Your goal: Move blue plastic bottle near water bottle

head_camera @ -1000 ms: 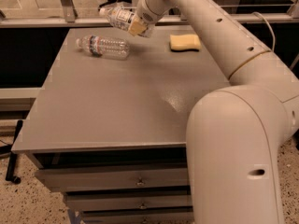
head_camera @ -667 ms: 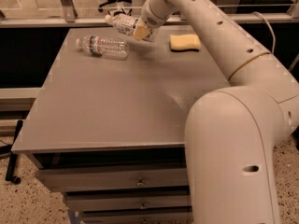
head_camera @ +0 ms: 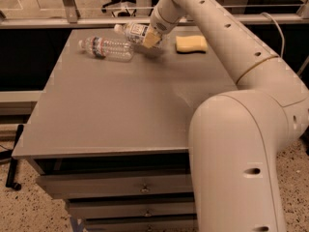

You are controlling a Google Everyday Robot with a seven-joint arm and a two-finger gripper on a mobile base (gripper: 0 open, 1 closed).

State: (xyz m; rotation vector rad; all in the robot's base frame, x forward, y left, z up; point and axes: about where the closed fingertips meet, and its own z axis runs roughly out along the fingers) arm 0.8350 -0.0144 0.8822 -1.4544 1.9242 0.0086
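Observation:
The blue plastic bottle (head_camera: 131, 31) is pale, with a white cap and a white label. It is tilted, cap to the left, just above the far part of the grey table (head_camera: 125, 105). My gripper (head_camera: 150, 37) is opening around its body and hides the bottle's lower end. The water bottle (head_camera: 105, 48) is clear and ribbed with a red-blue band near its neck. It lies on its side on the table, just left of and in front of the blue plastic bottle, a short gap apart.
A yellow sponge (head_camera: 190, 43) lies on the table to the right of my gripper. My arm (head_camera: 231, 129) reaches over the table's right side. Drawers (head_camera: 120, 187) sit under the tabletop. A rail (head_camera: 72, 21) runs behind the table.
My gripper has moved down and a little to the right with the blue plastic bottle, bringing it lower toward the table and closer to the water bottle.

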